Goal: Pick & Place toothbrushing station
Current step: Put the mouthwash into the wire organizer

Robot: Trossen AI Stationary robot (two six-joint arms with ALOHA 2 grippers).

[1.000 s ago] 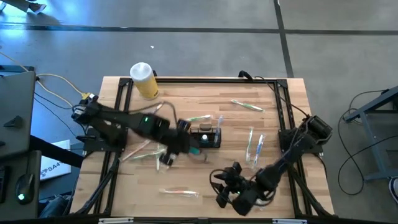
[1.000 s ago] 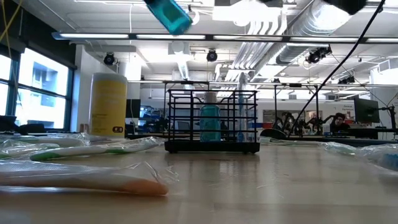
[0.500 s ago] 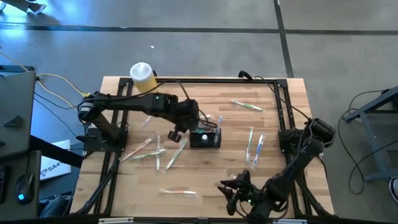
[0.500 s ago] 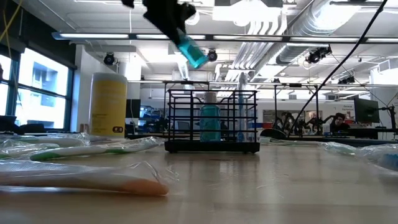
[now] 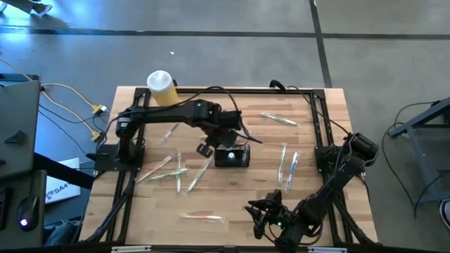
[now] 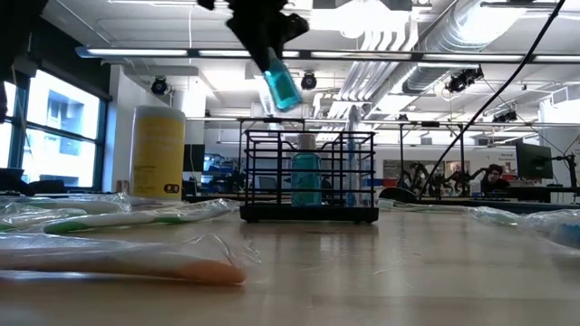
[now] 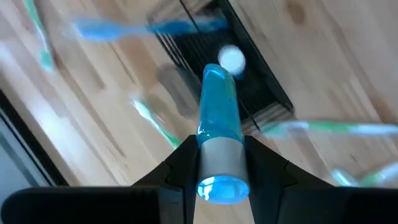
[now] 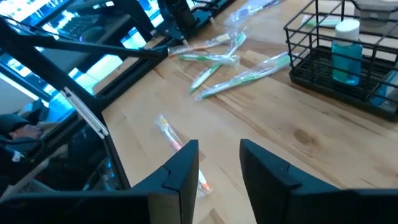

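The toothbrushing station (image 5: pixel 233 156), a small black wire caddy, stands mid-table and holds a blue bottle with a white cap (image 6: pixel 306 177). My left gripper (image 5: pixel 209 147) hangs over the caddy's left side, shut on a blue tube (image 6: pixel 283 86) that points down at a slant above the caddy (image 6: pixel 308 177). In the left wrist view the tube (image 7: pixel 219 109) aims at the caddy (image 7: pixel 249 81). My right gripper (image 5: pixel 261 213) waits near the table's near edge, open (image 8: pixel 218 163), with nothing between its fingers. My left gripper pinches the tube's grey capped end (image 7: pixel 221 163) between its two fingers (image 7: pixel 181 163). The fingers come from above, pointing steeply down. The tube sticks out past the fingertips, tilted and hanging below them, lifted clear above the caddy.
Wrapped toothbrushes lie scattered: left of the caddy (image 5: pixel 169 172), near the near edge (image 5: pixel 204 216), right of the caddy (image 5: pixel 288 165) and at the far right (image 5: pixel 280 119). A yellow jar with a white lid (image 5: pixel 163 90) stands at the far left corner.
My left gripper has swung toward the table's right and far side with the blue tube, from over the wrapped toothbrushes to over the caddy's left side. The tube has come lower and tipped more upright. My right gripper has drawn slightly toward the near edge.
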